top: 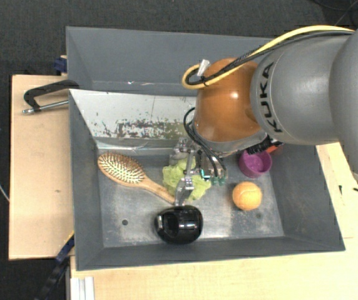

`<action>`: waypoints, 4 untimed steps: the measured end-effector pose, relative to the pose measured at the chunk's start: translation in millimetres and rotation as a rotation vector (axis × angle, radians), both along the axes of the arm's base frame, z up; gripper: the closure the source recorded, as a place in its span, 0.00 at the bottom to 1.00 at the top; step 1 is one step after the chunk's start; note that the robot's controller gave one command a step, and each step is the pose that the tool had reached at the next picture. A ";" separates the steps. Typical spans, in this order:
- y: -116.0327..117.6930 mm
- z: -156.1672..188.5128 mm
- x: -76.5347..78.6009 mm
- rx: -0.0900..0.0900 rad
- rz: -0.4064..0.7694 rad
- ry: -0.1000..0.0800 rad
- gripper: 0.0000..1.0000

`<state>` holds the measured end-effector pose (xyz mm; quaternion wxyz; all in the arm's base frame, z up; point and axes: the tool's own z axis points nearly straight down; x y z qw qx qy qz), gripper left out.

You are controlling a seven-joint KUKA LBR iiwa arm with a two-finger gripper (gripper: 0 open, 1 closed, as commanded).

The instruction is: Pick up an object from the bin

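Gripper: tip is low in the middle of the bin, set over the middle of a crumpled yellow-green thing. Spread or pressed together: cannot tell, since the tip merges with the crumples. No thing is visibly pinched.

Nearest thing: the yellow-green piece lies at frame centre on the bin floor. It looks like thin, soft sheet or leaf-like material, bunched up.
- Judgement: light, limp, and it will give under pressure rather than slip.
- Best hold is probably across a raised fold near its middle, biting deep enough to catch several layers. A pinch at the edge may pull one flap free and let the rest sag or drop.
- Not fragile.

Just beside it:
- Wooden hairbrush, head at left of centre. Its handle runs down-right and passes under or against the yellow-green piece, close to the tip. It is stiff, so a low closing could catch the handle as well.
- Glossy black rounded thing just below, near the bottom wall. Likely smooth and slippery.

Further out, to the right, are an orange ball and a purple cup. Both are apart from the tip.

Above sits the arm's orange cover.
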<state>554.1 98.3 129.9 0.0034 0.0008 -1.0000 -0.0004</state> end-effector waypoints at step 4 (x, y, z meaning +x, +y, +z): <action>0.7 102.4 13.9 0.000 -0.008 -0.010 1.00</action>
